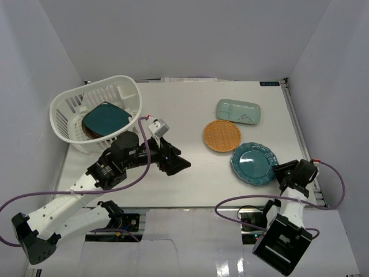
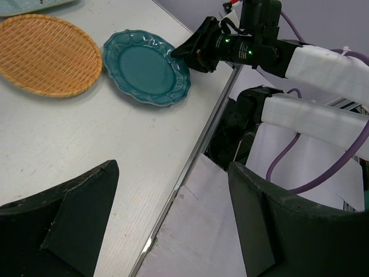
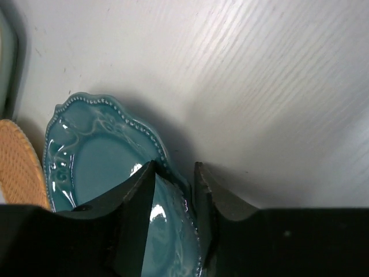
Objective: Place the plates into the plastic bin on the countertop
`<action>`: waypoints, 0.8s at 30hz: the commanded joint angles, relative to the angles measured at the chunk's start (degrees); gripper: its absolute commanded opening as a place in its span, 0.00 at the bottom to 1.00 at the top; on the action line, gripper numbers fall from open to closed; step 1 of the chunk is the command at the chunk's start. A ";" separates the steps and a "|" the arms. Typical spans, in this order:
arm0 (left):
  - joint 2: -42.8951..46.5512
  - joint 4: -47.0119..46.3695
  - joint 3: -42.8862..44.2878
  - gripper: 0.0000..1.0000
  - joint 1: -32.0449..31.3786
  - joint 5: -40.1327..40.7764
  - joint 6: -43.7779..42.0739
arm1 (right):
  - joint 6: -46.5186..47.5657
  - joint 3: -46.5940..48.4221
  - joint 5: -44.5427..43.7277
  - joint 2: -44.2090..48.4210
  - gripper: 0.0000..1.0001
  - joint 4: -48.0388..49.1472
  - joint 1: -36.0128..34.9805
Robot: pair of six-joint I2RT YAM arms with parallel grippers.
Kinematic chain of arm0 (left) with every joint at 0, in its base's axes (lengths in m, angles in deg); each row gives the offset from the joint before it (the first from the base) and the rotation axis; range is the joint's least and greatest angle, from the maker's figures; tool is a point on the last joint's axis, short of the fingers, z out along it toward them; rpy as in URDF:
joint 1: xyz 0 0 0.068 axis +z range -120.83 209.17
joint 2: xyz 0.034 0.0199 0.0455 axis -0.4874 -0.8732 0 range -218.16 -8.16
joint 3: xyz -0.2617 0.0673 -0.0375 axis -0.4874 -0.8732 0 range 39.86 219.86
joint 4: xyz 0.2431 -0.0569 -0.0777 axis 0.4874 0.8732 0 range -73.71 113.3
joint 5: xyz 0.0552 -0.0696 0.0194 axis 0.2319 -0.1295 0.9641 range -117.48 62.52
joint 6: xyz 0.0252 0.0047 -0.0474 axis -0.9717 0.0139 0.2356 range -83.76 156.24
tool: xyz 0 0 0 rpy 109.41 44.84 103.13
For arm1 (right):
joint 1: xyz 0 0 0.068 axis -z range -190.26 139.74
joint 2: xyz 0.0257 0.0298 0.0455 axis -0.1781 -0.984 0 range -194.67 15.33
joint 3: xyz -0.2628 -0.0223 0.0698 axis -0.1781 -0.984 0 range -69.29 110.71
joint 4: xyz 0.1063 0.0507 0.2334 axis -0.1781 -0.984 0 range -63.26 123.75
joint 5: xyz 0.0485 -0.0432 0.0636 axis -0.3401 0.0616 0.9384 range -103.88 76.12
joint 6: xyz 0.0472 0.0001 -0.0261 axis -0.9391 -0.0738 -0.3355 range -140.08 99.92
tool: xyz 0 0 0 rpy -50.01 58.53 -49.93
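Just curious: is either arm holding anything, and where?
Right end effector is closing on the teal scalloped round plate's rim, not yet holding it; left end effector holds nothing.

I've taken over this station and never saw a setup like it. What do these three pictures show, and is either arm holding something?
Two robot arms stand at a white countertop. The overhead picture looks down on both; the other two come from cameras on each wrist. A white bin holds a dark-teal square plate. An orange woven plate, a pale-green tray and a teal scalloped plate lie outside. The right gripper is closing on the teal scalloped plate's rim, not yet holding it; the left gripper is open, empty.
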 commanded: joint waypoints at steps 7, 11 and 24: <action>-1.54 -0.58 0.40 0.86 0.82 2.08 0.26 | -0.58 -7.36 8.43 0.78 0.09 0.42 -0.26; -2.77 -1.37 -0.04 0.86 0.82 2.88 1.31 | 0.21 -6.84 9.82 6.48 0.08 -1.06 -0.26; -9.62 -11.91 -4.26 0.86 0.82 3.41 12.73 | 0.83 4.50 23.62 17.32 0.08 -4.59 -0.52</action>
